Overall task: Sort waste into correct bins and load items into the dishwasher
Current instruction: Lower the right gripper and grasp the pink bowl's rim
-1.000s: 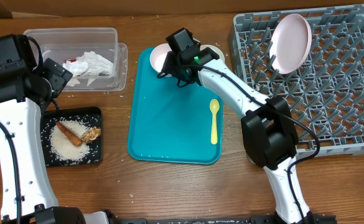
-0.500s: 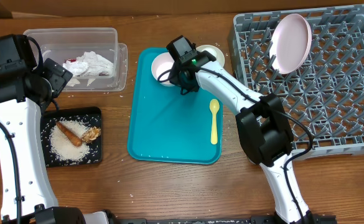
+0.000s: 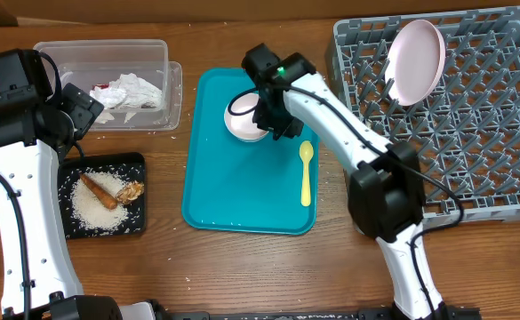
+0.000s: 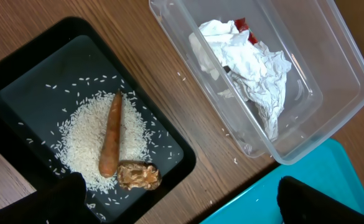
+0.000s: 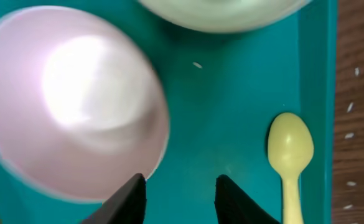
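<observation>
I see my right end effector (image 5: 180, 186) is black, the bowl (image 3: 240, 120) and plate (image 3: 417, 60) are pale pink, the spoon (image 3: 306, 174) yellow, the big tray (image 3: 233, 196) teal, the rack (image 3: 500, 142) grey with a criss-cross pattern, the rice (image 3: 86, 213) white, the flat tray (image 3: 137, 160) black, the desk (image 3: 268, 267) brown wood.

Overhead: I look straight down on the whole table (image 3: 242, 267). Left wrist: downward, fairly near, on the black tray (image 4: 32, 74) and clear tub (image 4: 331, 56). Right wrist: downward, very close, on the teal tray (image 5: 244, 112). The overhead view shares all three.
</observation>
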### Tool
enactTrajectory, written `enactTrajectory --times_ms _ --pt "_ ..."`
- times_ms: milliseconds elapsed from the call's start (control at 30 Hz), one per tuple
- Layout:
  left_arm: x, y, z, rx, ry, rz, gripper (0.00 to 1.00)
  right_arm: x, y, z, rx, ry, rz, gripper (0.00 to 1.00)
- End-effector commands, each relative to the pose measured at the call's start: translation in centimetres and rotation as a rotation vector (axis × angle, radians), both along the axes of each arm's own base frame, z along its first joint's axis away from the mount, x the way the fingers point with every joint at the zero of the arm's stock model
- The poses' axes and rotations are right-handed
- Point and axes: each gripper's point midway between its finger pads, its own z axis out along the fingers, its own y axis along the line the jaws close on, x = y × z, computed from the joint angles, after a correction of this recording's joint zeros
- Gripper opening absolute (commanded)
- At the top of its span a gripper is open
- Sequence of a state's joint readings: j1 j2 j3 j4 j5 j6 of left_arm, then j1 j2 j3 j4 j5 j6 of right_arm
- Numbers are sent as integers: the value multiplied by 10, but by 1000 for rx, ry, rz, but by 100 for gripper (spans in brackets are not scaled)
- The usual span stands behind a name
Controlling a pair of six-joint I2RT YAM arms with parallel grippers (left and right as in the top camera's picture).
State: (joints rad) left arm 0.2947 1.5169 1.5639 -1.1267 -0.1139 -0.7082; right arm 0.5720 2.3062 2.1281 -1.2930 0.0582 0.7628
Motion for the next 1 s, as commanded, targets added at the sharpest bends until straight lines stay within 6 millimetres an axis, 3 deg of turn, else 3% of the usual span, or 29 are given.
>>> enactTrajectory --times_ms 0,67,167,400,667,967 --pt "0 3 0 7 1 23 100 8 26 56 97 -144 227 46" --pt "0 3 0 6 1 23 100 9 53 63 146 -208 424 54" --pt "0 3 0 7 1 23 100 13 73 64 136 -279 563 56" --pt "0 3 0 7 1 23 100 23 103 46 77 -368 609 56" --pt "0 3 0 6 1 23 100 20 119 7 68 -331 635 51" --pt "0 3 0 6 0 23 100 16 122 -29 40 -278 645 47"
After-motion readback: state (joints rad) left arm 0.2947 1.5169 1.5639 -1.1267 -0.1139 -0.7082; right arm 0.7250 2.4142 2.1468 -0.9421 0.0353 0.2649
